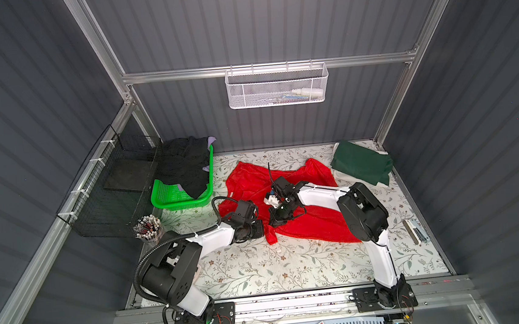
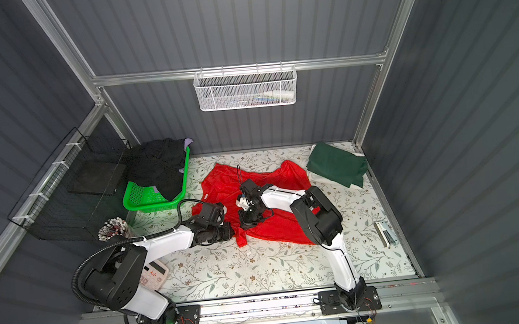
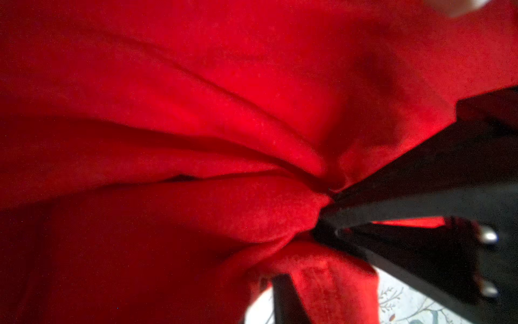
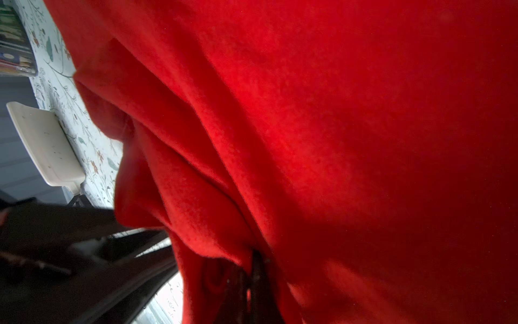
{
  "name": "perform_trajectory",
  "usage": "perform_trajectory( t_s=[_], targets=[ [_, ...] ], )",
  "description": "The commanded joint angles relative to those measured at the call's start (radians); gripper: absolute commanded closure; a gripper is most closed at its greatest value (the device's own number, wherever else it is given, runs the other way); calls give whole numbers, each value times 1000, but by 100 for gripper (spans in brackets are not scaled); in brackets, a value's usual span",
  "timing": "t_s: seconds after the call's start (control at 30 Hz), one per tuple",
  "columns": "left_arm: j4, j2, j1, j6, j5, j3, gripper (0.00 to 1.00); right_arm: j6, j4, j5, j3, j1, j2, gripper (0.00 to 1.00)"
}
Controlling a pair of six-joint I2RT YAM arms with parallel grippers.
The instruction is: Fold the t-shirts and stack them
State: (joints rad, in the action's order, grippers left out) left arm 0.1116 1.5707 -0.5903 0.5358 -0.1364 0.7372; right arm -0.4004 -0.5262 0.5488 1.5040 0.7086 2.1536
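Note:
A bright red t-shirt (image 1: 305, 197) lies crumpled over the middle of the floral table in both top views. My left gripper (image 1: 264, 226) is shut on a bunched fold at its near left edge, and red cloth is gathered around its fingers (image 3: 283, 297). Right beside it, my right gripper (image 1: 276, 220) is shut on the same shirt, its fingers (image 4: 253, 277) buried in the fabric. A folded dark green t-shirt (image 1: 361, 162) rests on a white one (image 1: 345, 176) at the back right. A black t-shirt (image 1: 186, 168) and a lavender one (image 1: 210, 140) hang over the basket.
A green plastic basket (image 1: 172, 199) stands at the back left beside a black wire rack (image 1: 111, 187). A cup of pens (image 1: 148, 230) sits near the left arm, with a calculator (image 2: 153, 274) under it. A white device (image 1: 415, 231) lies at the right edge. A white mesh basket (image 1: 277, 85) hangs on the back wall.

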Motion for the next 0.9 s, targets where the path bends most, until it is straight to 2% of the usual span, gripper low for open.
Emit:
perform_trajectory(
  t_s=[0.0,0.1,0.13,0.2,0.23,0.27,0.37,0.53,0.67,0.87],
  targets=[
    [77,-26,0,-14,-6,34,100,-1,-23,-1,-16,2,-6,94],
    [176,-106,0,-31,29,38,100,-1,-30,-22,-21,-2,-24,80],
    [202,-138,0,-34,37,35,100,-1,-18,-20,-29,-4,-34,72],
    [253,-189,0,-49,60,31,100,-6,14,5,-43,-7,-51,47],
    [286,-212,0,-51,87,31,100,-14,24,20,-45,-11,-54,38],
    [316,-235,0,-47,113,28,100,-22,25,25,-41,-15,-55,34],
    [357,-306,0,-28,149,0,100,-23,25,18,-26,-19,-60,25],
    [424,-417,0,21,181,-23,100,-26,-7,-73,1,-26,-75,11],
    [476,-488,1,54,176,-36,100,-31,-25,-146,3,-39,-89,8],
    [505,-595,0,160,231,-144,100,-26,12,-144,-39,-74,-128,7]
  ],
)
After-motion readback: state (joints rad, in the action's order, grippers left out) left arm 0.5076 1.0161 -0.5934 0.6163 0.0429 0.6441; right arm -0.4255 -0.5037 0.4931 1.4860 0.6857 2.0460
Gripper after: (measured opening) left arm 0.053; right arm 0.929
